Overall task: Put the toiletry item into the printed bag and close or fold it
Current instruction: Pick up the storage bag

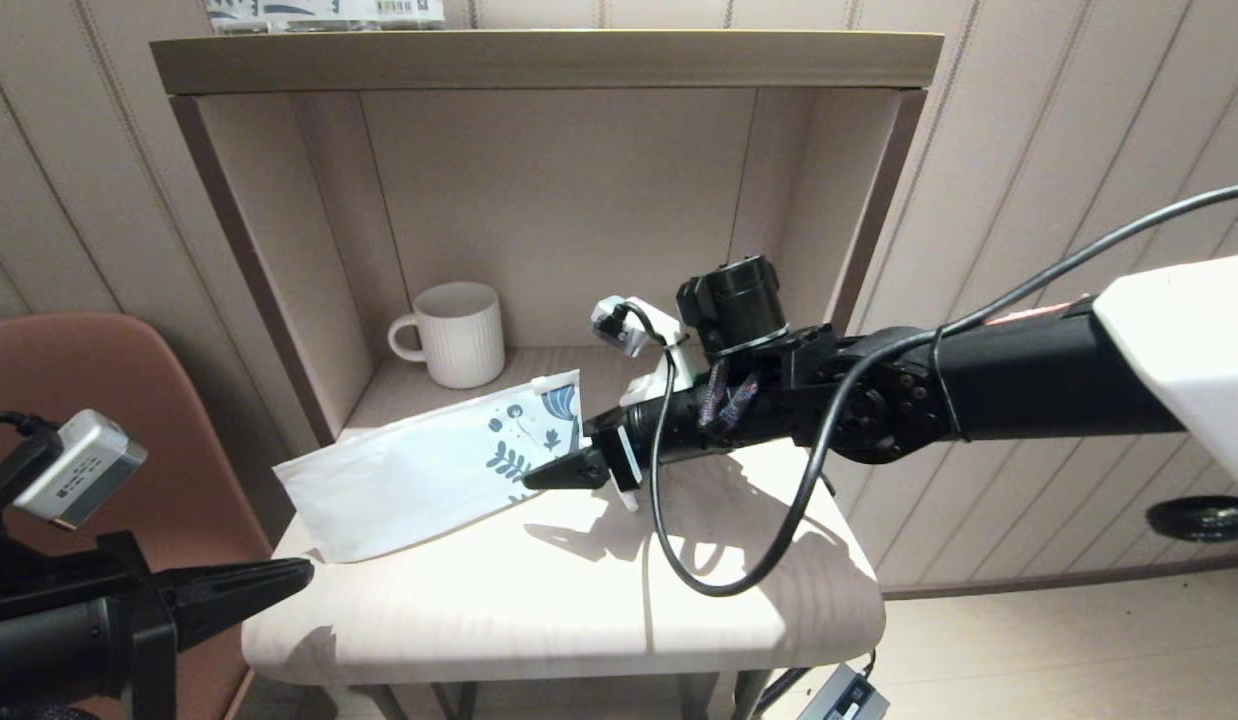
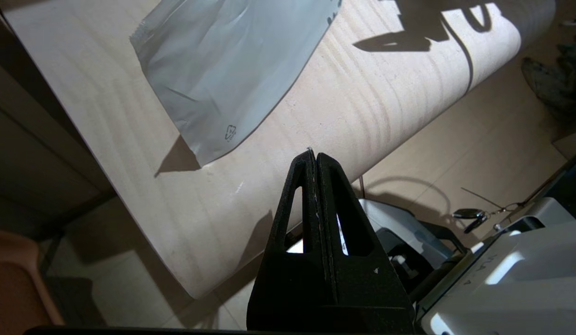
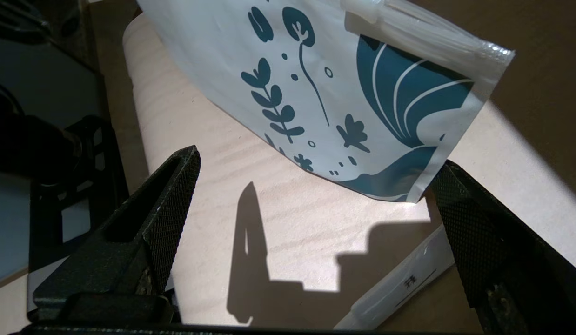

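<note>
The right gripper (image 1: 589, 468), jaws wide apart, hovers at the leaf-printed end of the flat white plastic pouch (image 1: 429, 470) lying on the pale wooden table (image 1: 579, 600). A thin white wrapped stick (image 3: 395, 284) lies beside it. The left gripper (image 1: 279, 578) waits closed and empty at the table's near edge. Next, I'd guess, comes grasping the pouch.

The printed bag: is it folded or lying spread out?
Spread out. The printed bag lies flat at full length on the table, no crease or fold; its printed end faces the open right gripper.
</note>
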Robot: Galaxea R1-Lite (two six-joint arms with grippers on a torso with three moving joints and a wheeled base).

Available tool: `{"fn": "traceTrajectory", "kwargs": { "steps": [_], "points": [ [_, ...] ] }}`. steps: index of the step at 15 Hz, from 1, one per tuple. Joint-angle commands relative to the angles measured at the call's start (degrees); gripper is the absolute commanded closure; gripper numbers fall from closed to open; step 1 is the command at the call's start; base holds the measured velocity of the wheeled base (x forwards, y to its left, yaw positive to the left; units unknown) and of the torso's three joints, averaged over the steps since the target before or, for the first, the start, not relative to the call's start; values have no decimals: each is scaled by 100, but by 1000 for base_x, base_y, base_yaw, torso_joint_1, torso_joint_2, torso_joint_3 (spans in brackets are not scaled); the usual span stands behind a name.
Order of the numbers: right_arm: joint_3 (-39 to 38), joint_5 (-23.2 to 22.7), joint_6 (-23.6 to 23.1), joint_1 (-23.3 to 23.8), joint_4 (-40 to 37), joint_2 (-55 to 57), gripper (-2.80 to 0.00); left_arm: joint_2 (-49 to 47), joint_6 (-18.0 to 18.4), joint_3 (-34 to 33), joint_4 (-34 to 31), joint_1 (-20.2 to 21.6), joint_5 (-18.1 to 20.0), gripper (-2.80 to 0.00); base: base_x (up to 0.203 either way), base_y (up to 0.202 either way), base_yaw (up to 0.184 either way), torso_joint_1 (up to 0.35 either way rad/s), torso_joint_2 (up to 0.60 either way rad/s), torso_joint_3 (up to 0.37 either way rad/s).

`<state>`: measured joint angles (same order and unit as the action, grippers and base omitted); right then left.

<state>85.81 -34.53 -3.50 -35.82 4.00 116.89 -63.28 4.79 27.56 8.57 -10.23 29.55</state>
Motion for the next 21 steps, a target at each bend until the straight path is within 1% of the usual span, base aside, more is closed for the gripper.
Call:
{"fn": "traceTrajectory", "kwargs": {
  "steps": [1,3,5,8,12,14,16,17,18,21],
  "points": [
    [-385,-87,-22,-5,12,-410,-280,-61,4,4,13,3,15,0,0,0,0,0,0,0],
    [-749,-203,-143,-63,20,-703,-280,-61,4,12,13,3,24,0,0,0,0,0,0,0],
    [-994,-220,-240,-155,21,-916,-280,-87,4,12,13,-5,32,0,0,0,0,0,0,0],
    [-1276,-213,-265,-267,30,-1107,-280,-105,4,21,22,3,33,0,0,0,0,0,0,0],
    [-1057,-195,-357,-291,11,-1034,-280,-88,4,-14,22,3,42,0,0,0,0,0,0,0],
    [-715,-187,-524,-263,-46,-783,-280,-44,2,3,22,2,101,0,0,0,0,0,0,0],
    [-301,-186,-669,-248,-410,-544,-280,-76,4,44,36,0,123,0,0,0,0,0,0,0],
    [-227,-193,-906,-261,-572,-460,-280,-95,13,90,56,-4,130,0,0,0,0,0,0,0],
    [-222,-195,-995,-267,-603,-422,-280,-105,13,100,57,-6,130,0,0,0,0,0,0,0],
    [-223,-211,-1021,-241,-593,-325,-280,-105,31,65,57,-6,130,0,0,0,0,0,0,0]
  ]
}}
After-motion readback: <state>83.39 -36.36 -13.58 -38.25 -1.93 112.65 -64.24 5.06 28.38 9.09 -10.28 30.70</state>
